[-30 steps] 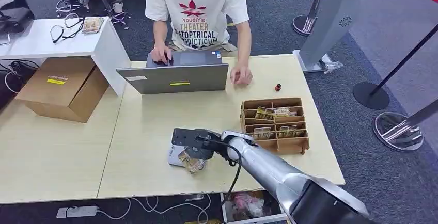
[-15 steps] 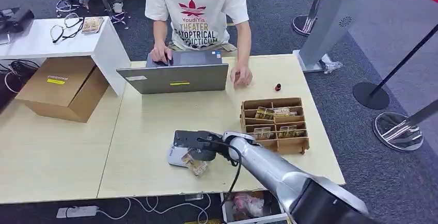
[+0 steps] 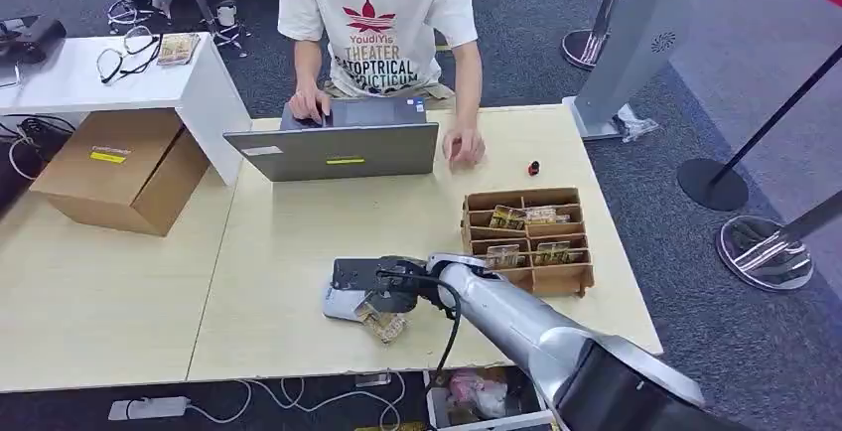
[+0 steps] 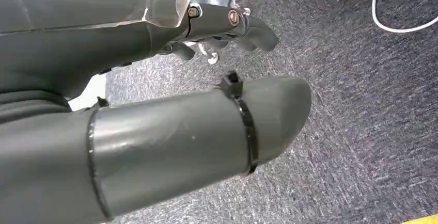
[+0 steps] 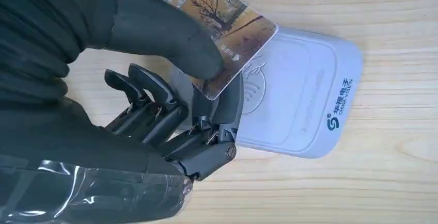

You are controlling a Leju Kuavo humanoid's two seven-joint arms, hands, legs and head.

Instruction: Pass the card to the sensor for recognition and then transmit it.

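Note:
My right hand (image 3: 382,287) reaches across the front of the table and pinches a picture card (image 3: 381,321) between thumb and finger. In the right wrist view the card (image 5: 227,28) lies over one corner of the white card reader (image 5: 304,95), close above its surface; whether it touches I cannot tell. The reader (image 3: 338,303) sits flat on the table, partly under my hand. My left hand (image 4: 155,131) hangs over grey carpet with fingers curled in and nothing in it.
A cardboard divider box (image 3: 528,237) holding more cards stands just right of my arm. A person (image 3: 382,24) sits at the far edge behind an open laptop (image 3: 333,148). A small dark object (image 3: 534,168) lies near the person's hand. Stanchion bases (image 3: 765,252) stand on the right.
The card in my right hand has shifted slightly toward the table's front edge, lower over the reader. The arm barely moved. The person has stayed in place.

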